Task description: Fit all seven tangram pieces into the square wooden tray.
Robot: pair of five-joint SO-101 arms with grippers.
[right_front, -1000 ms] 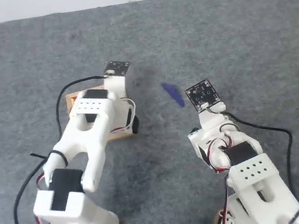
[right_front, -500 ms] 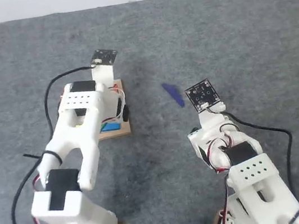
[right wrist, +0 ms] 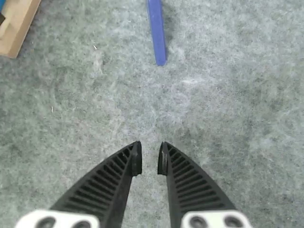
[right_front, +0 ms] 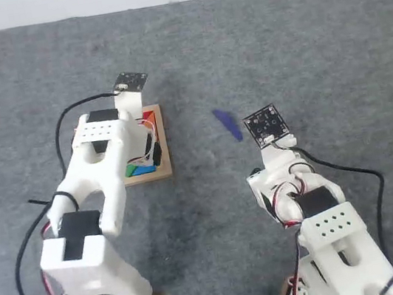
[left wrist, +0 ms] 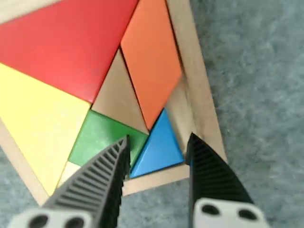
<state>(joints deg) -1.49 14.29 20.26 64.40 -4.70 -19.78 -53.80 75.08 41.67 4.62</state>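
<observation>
The square wooden tray (left wrist: 202,102) holds a red (left wrist: 66,42), a yellow (left wrist: 33,123), an orange (left wrist: 152,61), a green (left wrist: 97,137) and a light blue piece (left wrist: 159,147). A bare triangular gap (left wrist: 116,99) lies between them. My left gripper (left wrist: 159,142) hovers open over the light blue triangle at a tray corner, holding nothing. In the high view the left arm covers most of the tray (right_front: 160,142). A dark blue piece (right_front: 227,124) (right wrist: 156,31) lies on the carpet ahead of my right gripper (right wrist: 149,151), which is shut but for a thin slit and empty.
Grey carpet (right_front: 300,48) covers the table, with free room to the right of and beyond the dark blue piece. The right arm's camera module (right_front: 266,124) sits close to that piece. Cables (right_front: 349,168) trail from both arms.
The left arm has swung to the left, uncovering the tray's right edge and some coloured pieces in the high view. The right arm and the dark blue piece have not moved.
</observation>
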